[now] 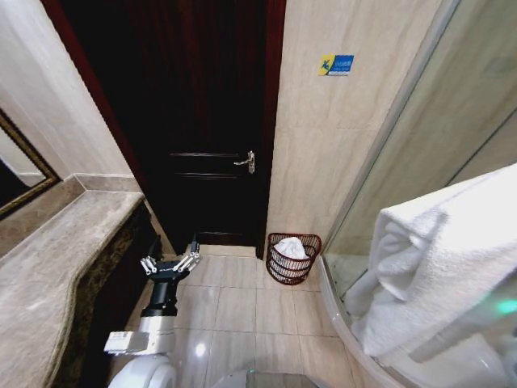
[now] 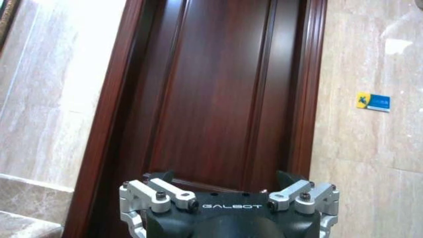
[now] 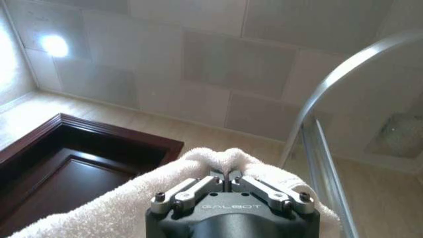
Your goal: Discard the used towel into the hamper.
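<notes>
Two arms share this bathroom, one loaded. Largest is the thick white terry towel (image 1: 440, 267), draped high at the right beside the glass shower screen (image 1: 388, 137); the right gripper (image 3: 228, 179) is clenched on a fold of it. The small reddish-brown woven hamper (image 1: 292, 259) stands on the tiled floor (image 1: 242, 303) against the wall, beside the dark wooden door (image 1: 202, 121), white cloth already inside. The left gripper (image 1: 170, 264), spread and empty, hovers low near the marble counter (image 1: 56, 259). Carry the towel squarely over the rim before letting go, I judge, so trailing ends drop inside.
</notes>
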Tool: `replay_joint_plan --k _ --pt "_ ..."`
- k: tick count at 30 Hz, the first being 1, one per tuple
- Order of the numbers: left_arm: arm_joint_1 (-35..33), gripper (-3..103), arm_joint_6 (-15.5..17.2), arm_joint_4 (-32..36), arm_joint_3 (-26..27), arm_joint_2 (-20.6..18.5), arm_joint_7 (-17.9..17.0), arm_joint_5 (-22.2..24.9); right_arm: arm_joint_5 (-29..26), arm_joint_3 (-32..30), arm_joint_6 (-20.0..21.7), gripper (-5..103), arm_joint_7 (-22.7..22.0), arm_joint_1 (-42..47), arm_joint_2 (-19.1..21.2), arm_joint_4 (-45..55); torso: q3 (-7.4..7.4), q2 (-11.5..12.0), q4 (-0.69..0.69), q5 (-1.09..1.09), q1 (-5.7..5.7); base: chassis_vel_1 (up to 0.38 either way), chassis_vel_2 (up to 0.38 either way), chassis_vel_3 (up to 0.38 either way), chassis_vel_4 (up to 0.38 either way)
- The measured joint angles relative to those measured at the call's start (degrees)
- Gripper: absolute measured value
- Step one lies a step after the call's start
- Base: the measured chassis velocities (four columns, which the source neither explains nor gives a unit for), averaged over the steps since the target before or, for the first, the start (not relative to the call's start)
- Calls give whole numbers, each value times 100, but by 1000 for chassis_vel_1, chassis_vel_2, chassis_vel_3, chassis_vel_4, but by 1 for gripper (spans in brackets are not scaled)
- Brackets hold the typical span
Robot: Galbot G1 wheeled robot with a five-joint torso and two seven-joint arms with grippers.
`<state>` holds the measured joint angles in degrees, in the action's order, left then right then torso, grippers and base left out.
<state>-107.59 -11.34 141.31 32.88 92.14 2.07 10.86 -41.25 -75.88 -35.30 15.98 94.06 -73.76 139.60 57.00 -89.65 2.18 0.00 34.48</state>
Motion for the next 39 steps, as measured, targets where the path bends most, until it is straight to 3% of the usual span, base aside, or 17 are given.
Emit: replay_joint_plan --k 39 --pt "0 100 0 0 0 0 0 0 -40 218 -65 2 -9 -122 109 -55 -11 20 0 3 -10 96 97 -92 -94"
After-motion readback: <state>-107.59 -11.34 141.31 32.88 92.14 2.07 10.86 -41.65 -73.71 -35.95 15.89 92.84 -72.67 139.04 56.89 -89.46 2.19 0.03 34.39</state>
